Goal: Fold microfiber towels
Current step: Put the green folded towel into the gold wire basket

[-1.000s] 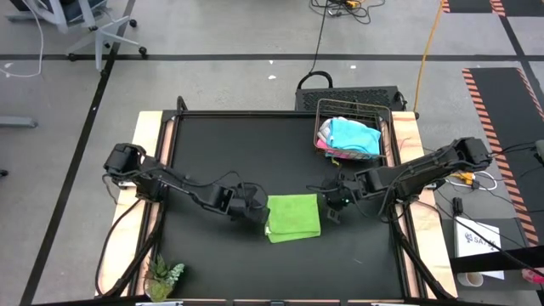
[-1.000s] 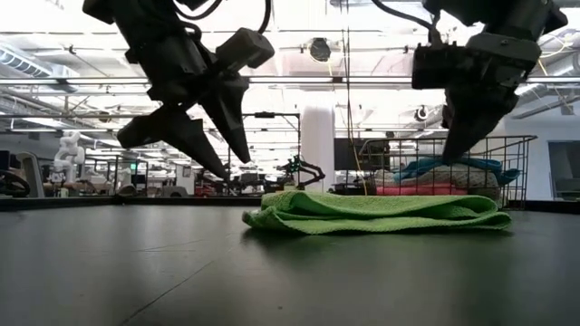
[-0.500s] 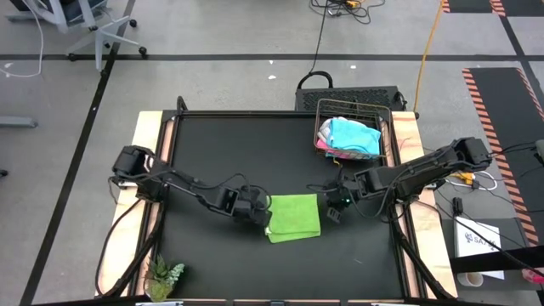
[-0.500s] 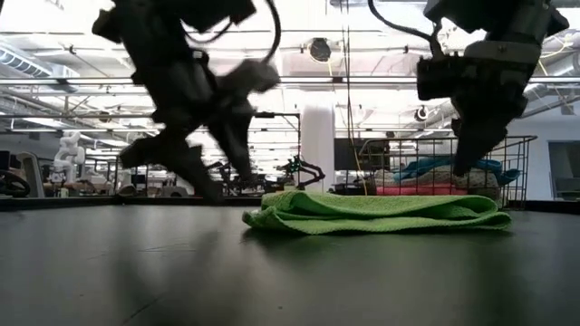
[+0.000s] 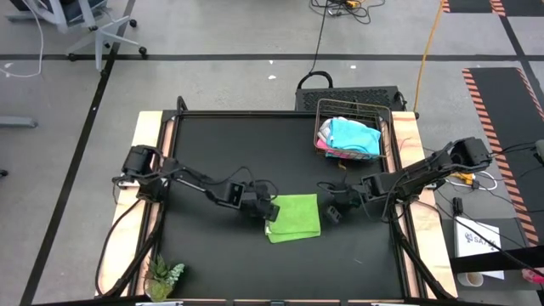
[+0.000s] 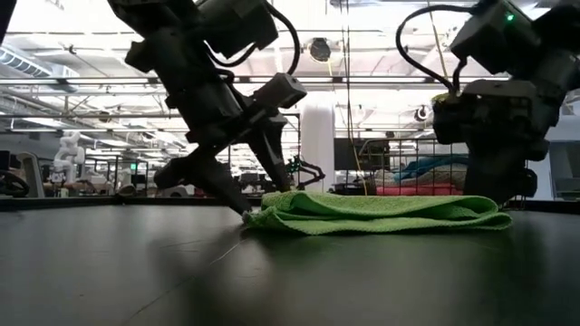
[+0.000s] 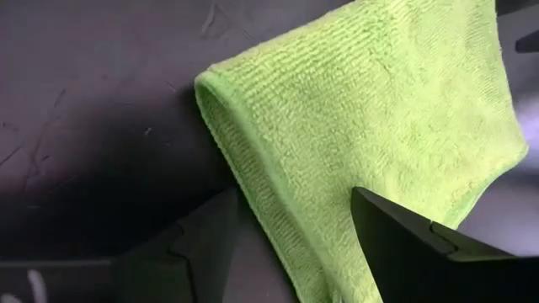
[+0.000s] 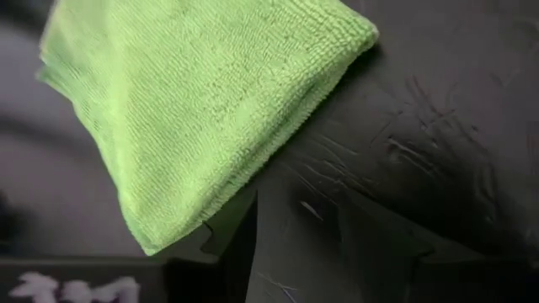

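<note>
High view shows both spread grippers, left gripper [image 5: 270, 210] and right gripper [image 5: 333, 206], have dropped to the folded lime green microfiber towel [image 5: 295, 217], ready to fold again.

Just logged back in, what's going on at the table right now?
A lime green towel lies folded on the black table. The left gripper is low at its left edge, open, one finger over the cloth and one beside it on the table. The right gripper is at the towel's right edge, fingers apart, holding nothing. The other towels sit piled in the wire basket at the table's far right corner.
</note>
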Controlling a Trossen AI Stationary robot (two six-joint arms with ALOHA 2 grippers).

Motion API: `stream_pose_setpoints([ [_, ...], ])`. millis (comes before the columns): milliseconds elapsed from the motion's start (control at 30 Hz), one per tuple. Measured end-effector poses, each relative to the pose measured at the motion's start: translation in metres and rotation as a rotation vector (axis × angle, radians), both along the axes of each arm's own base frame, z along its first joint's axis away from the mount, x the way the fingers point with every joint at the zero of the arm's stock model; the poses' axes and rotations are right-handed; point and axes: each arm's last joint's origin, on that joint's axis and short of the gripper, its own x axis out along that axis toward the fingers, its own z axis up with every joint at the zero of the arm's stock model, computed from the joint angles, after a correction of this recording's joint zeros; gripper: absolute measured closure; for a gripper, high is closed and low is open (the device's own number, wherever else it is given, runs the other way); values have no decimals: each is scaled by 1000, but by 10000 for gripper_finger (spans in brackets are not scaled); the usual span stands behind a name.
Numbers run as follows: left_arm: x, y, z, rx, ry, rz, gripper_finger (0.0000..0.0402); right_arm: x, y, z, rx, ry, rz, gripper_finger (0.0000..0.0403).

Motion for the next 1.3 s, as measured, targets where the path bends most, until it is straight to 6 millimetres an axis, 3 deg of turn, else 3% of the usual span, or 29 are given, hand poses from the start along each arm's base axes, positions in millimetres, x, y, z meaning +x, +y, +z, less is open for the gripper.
stream_pose_setpoints([
  [533,2,3,1,-17,-22,-2,167,4,-6,-1,24,-75,-41,243],
  [1300,3,3,2,-12,-33,-4,167,34,1,-24,111,-207,-1,242],
])
